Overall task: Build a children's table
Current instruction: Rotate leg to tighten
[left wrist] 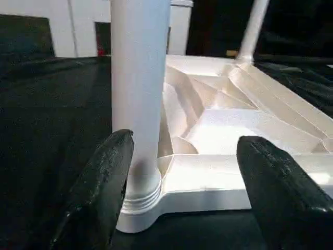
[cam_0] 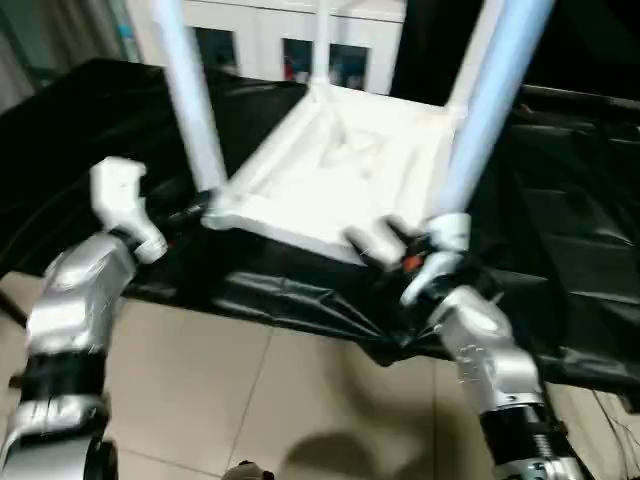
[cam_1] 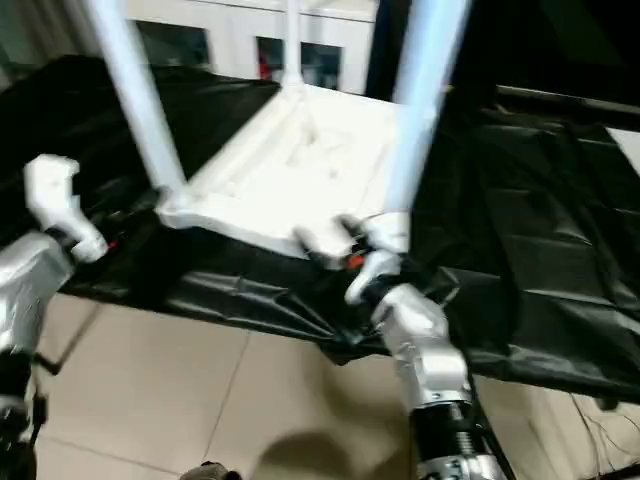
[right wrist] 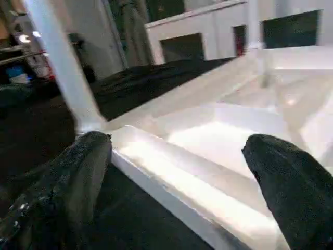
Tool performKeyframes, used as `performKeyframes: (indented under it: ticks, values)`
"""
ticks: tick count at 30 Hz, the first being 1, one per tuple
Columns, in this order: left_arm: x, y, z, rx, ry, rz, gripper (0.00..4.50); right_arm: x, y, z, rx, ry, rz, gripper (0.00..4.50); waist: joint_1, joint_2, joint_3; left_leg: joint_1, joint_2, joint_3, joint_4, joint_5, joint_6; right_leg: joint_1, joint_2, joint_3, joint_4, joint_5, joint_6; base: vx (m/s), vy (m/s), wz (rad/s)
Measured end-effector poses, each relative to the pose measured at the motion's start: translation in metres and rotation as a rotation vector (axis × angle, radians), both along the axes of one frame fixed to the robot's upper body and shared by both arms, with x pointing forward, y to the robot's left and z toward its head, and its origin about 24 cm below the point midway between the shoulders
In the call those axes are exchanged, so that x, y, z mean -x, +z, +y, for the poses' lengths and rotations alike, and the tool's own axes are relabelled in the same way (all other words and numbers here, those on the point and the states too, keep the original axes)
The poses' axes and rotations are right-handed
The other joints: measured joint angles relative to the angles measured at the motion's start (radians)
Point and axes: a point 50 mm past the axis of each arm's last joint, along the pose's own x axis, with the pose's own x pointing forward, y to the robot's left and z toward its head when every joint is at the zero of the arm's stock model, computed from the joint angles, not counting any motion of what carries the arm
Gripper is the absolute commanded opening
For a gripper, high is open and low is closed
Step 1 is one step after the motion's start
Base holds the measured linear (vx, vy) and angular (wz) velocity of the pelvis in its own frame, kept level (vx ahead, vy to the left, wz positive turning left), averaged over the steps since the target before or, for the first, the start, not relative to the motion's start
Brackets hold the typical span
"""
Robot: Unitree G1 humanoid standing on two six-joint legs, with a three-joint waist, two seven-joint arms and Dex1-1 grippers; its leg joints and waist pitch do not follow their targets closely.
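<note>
We've got both pincers wide open w/ nothing held, left pincer (left wrist: 179,192) by a corner leg (left wrist: 139,94), right pincer (right wrist: 182,177) at the upside-down top (cam_0: 335,175).

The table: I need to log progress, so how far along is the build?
Done, by the look of it: the top lies underside up on the black sheet, with legs standing in its corner sockets: near left leg, near right leg, and a far leg; the fourth is hard to make out. In hand: nothing; the left tool and right tool stand open near the edge. Left: probably turning it upright.
</note>
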Motion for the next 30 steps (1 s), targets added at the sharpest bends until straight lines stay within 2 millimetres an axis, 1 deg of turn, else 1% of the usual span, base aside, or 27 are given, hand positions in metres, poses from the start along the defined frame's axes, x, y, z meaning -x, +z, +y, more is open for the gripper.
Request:
performKeyframes:
  ticks: [4,8,11,16,22,26,27,29,30]
  values:
    - [-0.005,-0.013,0.003,-0.075,0.069,0.067,3.54,0.001,-0.002,-0.014,0.007,-0.069,-0.006,4.50,0.001,0.000,0.000,0.000,0.000,0.000,-0.001,0.001,-0.001,0.000,0.000,-0.001,0.000,0.001,0.001,0.000,0.000,0.00]
    - [-0.014,-0.007,0.001,-0.083,0.094,0.051,3.54,0.002,-0.002,-0.024,0.048,-0.109,-0.036,4.50,0.001,0.000,0.000,0.000,0.000,0.000,-0.001,0.001,0.000,0.000,-0.001,-0.001,0.000,0.002,0.001,0.000,0.000,0.00]
    - [-0.020,-0.006,-0.007,-0.084,0.085,0.037,3.54,-0.001,-0.003,-0.028,0.051,-0.143,-0.037,4.50,0.002,0.000,0.000,0.000,0.000,0.000,-0.001,0.002,0.001,-0.001,-0.001,-0.001,0.000,0.002,0.001,0.000,0.000,0.00]
    - [-0.027,-0.018,-0.028,-0.044,0.051,0.070,3.54,-0.005,-0.002,-0.038,0.066,-0.179,-0.035,4.50,0.005,0.000,0.000,-0.002,-0.002,0.001,-0.001,0.005,0.006,0.000,-0.003,-0.002,0.000,0.002,0.001,0.000,0.000,0.00]
    - [-0.035,-0.022,-0.039,-0.044,0.061,0.075,3.54,-0.005,-0.002,-0.040,0.071,-0.175,-0.037,4.50,0.002,0.000,0.000,-0.002,-0.002,0.002,-0.001,0.006,0.007,-0.001,-0.004,-0.003,0.000,0.003,0.001,0.000,0.000,0.00]
    - [-0.039,-0.025,-0.043,-0.041,0.070,0.082,3.54,-0.003,-0.004,-0.034,0.082,-0.151,-0.046,4.50,0.001,0.000,0.000,-0.002,-0.002,0.002,-0.002,0.006,0.007,-0.001,-0.004,-0.002,0.000,0.003,0.001,0.000,0.000,0.00]
    - [-0.039,-0.025,-0.044,-0.044,0.074,0.080,3.37,-0.003,-0.004,-0.033,0.082,-0.146,-0.046,4.50,0.001,0.000,0.000,-0.002,-0.002,0.002,-0.002,0.006,0.007,-0.001,-0.004,-0.002,0.000,0.003,0.001,0.000,0.000,0.00]
    - [-0.040,-0.027,-0.043,-0.045,0.106,0.091,3.37,-0.002,-0.006,-0.030,0.104,-0.132,-0.043,4.50,0.001,0.000,0.000,-0.002,-0.002,0.002,-0.002,0.006,0.007,-0.001,-0.004,-0.003,0.000,0.003,0.001,0.000,0.000,0.00]
    - [-0.041,-0.027,-0.043,-0.045,0.116,0.092,3.27,-0.002,-0.007,-0.028,0.109,-0.126,-0.040,4.50,0.001,0.000,0.001,-0.002,-0.002,0.002,-0.002,0.006,0.008,-0.001,-0.004,-0.003,0.000,0.003,0.001,0.000,0.000,0.00]
